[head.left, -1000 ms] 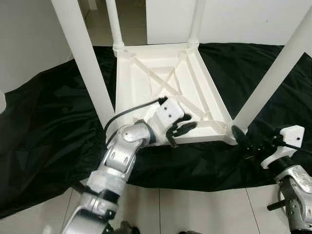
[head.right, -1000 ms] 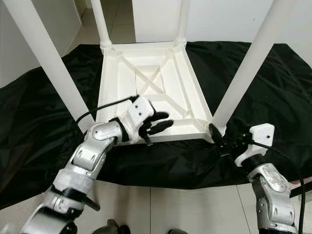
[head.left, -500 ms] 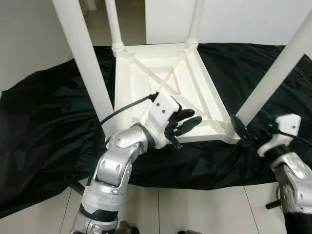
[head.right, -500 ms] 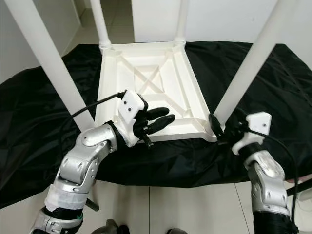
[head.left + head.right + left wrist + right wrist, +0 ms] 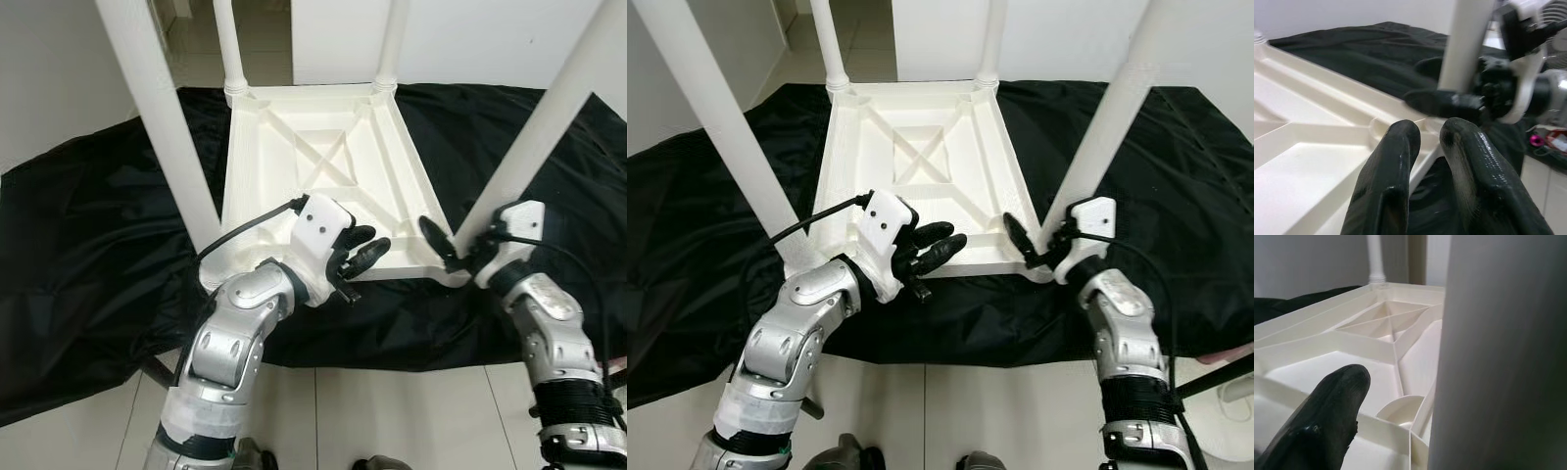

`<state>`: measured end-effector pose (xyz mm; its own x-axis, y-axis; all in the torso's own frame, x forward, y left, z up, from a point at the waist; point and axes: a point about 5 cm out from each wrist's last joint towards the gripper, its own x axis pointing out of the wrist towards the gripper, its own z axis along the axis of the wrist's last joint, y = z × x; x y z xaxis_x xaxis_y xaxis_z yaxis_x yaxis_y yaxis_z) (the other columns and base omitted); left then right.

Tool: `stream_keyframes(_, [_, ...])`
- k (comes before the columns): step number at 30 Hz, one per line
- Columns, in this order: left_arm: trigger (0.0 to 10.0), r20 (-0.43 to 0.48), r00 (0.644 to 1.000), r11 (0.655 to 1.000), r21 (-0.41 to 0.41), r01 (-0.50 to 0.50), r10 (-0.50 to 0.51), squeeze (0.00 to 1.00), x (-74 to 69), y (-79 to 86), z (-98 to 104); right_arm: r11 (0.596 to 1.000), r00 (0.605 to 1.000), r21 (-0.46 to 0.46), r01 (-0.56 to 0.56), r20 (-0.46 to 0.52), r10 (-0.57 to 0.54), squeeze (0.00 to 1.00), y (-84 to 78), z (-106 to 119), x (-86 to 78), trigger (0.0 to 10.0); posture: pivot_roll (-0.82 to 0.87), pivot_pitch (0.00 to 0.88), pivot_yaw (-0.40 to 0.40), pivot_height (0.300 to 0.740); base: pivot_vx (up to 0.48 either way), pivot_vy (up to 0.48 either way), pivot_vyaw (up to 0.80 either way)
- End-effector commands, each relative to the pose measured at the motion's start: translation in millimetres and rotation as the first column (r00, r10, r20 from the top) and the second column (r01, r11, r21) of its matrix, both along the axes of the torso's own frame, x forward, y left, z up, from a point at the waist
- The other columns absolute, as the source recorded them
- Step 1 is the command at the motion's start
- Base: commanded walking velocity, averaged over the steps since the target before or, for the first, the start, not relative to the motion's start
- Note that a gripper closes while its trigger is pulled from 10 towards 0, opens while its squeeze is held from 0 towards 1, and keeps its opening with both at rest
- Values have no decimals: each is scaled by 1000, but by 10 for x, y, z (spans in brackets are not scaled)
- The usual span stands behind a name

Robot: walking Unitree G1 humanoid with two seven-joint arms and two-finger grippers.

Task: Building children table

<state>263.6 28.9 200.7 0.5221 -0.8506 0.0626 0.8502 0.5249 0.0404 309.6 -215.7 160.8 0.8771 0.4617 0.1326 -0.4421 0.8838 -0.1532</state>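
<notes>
A white children's table (image 5: 323, 166) lies upside down on a black cloth, with its legs pointing up. My left gripper (image 5: 364, 253) hovers over the table's near rim, partly open, with nothing between its fingers (image 5: 1396, 161). My right gripper (image 5: 456, 237) is open at the base of the near right leg (image 5: 534, 137). One of its fingers (image 5: 1327, 421) reaches inside the rim beside the leg, with a gap between it and the leg. The other finger is hidden behind the leg.
The black cloth (image 5: 88, 225) spreads over a raised work table to the left, right and front of the children's table. The near left leg (image 5: 162, 117) rises beside my left arm. Two thinner far legs (image 5: 228, 44) stand at the back near a white wall.
My right gripper has moved left, from beside the near right leg to straddling its base. My left gripper has drawn back a little along the near rim.
</notes>
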Motion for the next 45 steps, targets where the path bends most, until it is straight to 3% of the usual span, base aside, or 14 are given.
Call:
stream_keyframes(1, [10000,-6,998,998,-4,-69,68,0,17,14,22,999,999,-9,-49,-11,49,0,110,-46,23,10000,-33,0,16,740,0,0,0])
stream_keyframes(6, [10000,1,996,996,0,-89,89,0,35,19,21,997,997,-23,-73,-27,72,0,113,-91,29,10000,-24,0,2,740,0,0,0])
stream_keyframes(12, [10000,-1,996,996,7,-90,90,0,43,22,14,991,993,-72,-113,-44,110,0,-33,-74,13,10000,-28,0,6,740,0,0,0])
stream_keyframes(15, [10000,-11,997,997,10,-75,75,0,39,12,9,983,992,-139,-122,-59,115,0,-172,-50,41,10000,-38,0,12,740,0,0,0])
stream_keyframes(21, [10000,-9,998,998,5,-63,63,0,31,-21,27,973,987,-176,-152,-88,138,0,-244,-35,69,10000,-48,0,16,740,0,0,0])
stream_keyframes(22, [10000,-8,998,998,4,-61,61,0,31,-31,32,969,985,-189,-159,-101,142,0,-268,-41,80,4431,-46,0,15,740,0,0,0])
stream_keyframes(23, [10000,-8,998,998,4,-59,59,0,32,-37,34,967,984,-197,-163,-110,144,0,-283,-47,86,4431,-46,0,15,740,0,0,0])
stream_keyframes(24, [10000,-8,998,998,4,-61,61,0,36,-40,35,966,983,-199,-163,-120,141,0,-296,-68,88,0,-44,0,14,740,0,0,0])
stream_keyframes(33, [10000,-4,998,998,0,-69,69,0,53,-68,53,975,988,-204,-90,-139,62,0,-332,-167,94,0,-42,0,10,740,0,0,0])
stream_keyframes(39, [10000,-1,997,997,-6,-76,76,0,72,-83,68,980,986,-195,40,-149,-70,0,-308,-233,103,0,-48,0,6,740,0,0,0])
stream_keyframes(41, [10000,-1,997,997,-9,-80,80,0,80,-87,72,979,984,-189,76,-142,-104,0,-279,-249,95,510,-53,0,5,740,0,0,0])
stream_keyframes(42, [10000,-3,997,996,-12,-83,83,0,86,-95,73,975,979,-181,129,-131,-154,0,-227,-270,80,4588,-55,0,4,740,0,0,0])
stream_keyframes(44, [10000,-3,997,996,-12,-83,83,0,86,-95,73,975,979,-181,129,-131,-154,0,-227,-270,80,4588,-55,0,4,740,0,0,0])
stream_keyframes(45, [10000,-5,996,996,-15,-86,86,0,91,-102,75,970,974,-170,176,-114,-197,0,-154,-282,58,10000,-55,0,3,740,0,0,0])
